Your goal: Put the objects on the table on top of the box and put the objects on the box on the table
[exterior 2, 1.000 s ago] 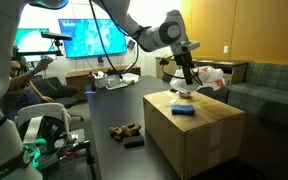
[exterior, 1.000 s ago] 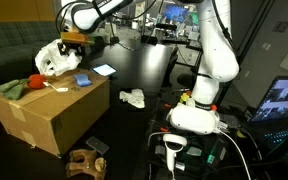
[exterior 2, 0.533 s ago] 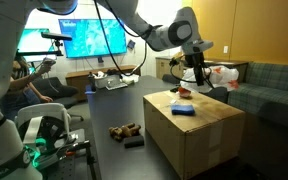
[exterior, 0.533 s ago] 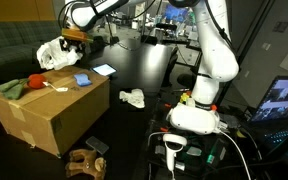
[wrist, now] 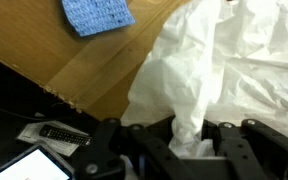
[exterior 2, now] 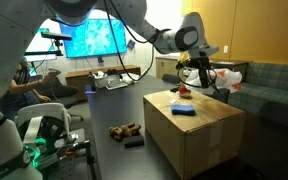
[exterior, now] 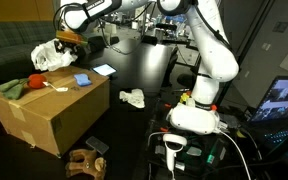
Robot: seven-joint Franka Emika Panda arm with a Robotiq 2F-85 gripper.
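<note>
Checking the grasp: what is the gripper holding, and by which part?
The gripper pinches the crumpled white bag by a bunched fold at its edge.

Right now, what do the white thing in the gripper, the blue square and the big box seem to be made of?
White thing: thin plastic film or tissue paper, I cannot tell which; it is crumpled in soft folds.
Blue square: cloth or sponge, matte, with a fine grid texture.
Box: brown cardboard, matte, with a paler strip that looks like tape.
</note>
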